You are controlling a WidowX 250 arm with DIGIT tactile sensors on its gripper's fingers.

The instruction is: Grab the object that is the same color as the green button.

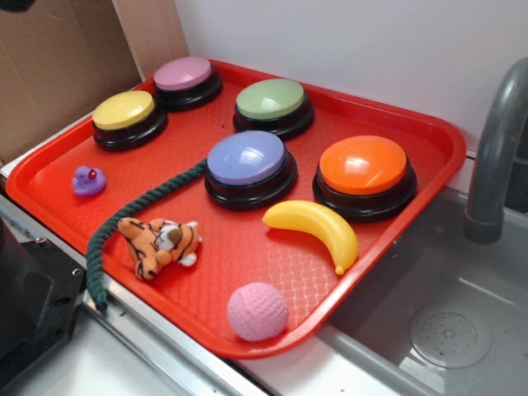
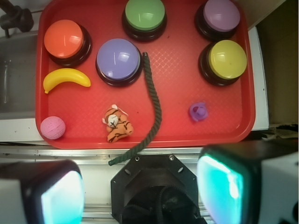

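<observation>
A long dark green rope (image 1: 124, 213) curves across the red tray (image 1: 247, 256) from beside the lavender-blue button down to the front edge, where its end hangs over the rim. In the wrist view the rope (image 2: 156, 105) runs from the tray's middle to the metal rail below it. The green button (image 1: 271, 99), pale green dome on a black base, stands at the tray's back; the wrist view has it (image 2: 145, 14) at the top. My gripper (image 2: 140, 191) hovers high, short of the tray's near edge, open, with nothing between its teal pads (image 2: 60, 198).
The tray (image 2: 180, 79) also holds yellow (image 1: 124, 110), pink (image 1: 183, 73), lavender-blue (image 1: 246, 157) and orange (image 1: 363, 165) buttons, a banana (image 1: 318, 227), a pink ball (image 1: 257, 310), a tiger plush (image 1: 159, 243) and a purple duck (image 1: 87, 179). A sink and grey faucet (image 1: 495, 157) lie right.
</observation>
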